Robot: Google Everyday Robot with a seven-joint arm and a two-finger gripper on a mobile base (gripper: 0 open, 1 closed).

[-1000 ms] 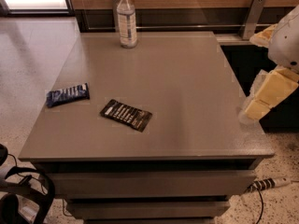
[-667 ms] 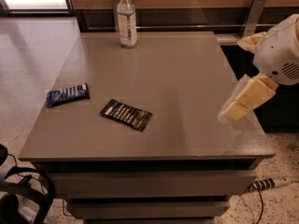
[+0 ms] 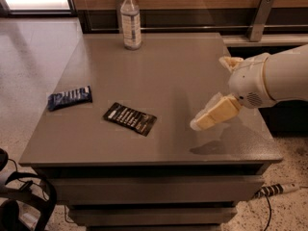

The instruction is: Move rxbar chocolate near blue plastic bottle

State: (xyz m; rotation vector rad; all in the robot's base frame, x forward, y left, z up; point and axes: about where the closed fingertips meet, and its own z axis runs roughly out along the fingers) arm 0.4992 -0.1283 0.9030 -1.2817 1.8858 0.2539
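Gripper (image 3: 201,122) above table (image 3: 168,71) near right edge, spread open, rxbar chocolate (image 3: 130,119) flat toward front edge, blue plastic bottle (image 3: 130,20) upright at back edge, well apart.

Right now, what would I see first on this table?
The cream gripper of the white robot arm hovers over the right side of the grey table. A flat black snack-bar wrapper with white lettering lies mid-table, and a blue white-capped plastic bottle stands at the far edge.
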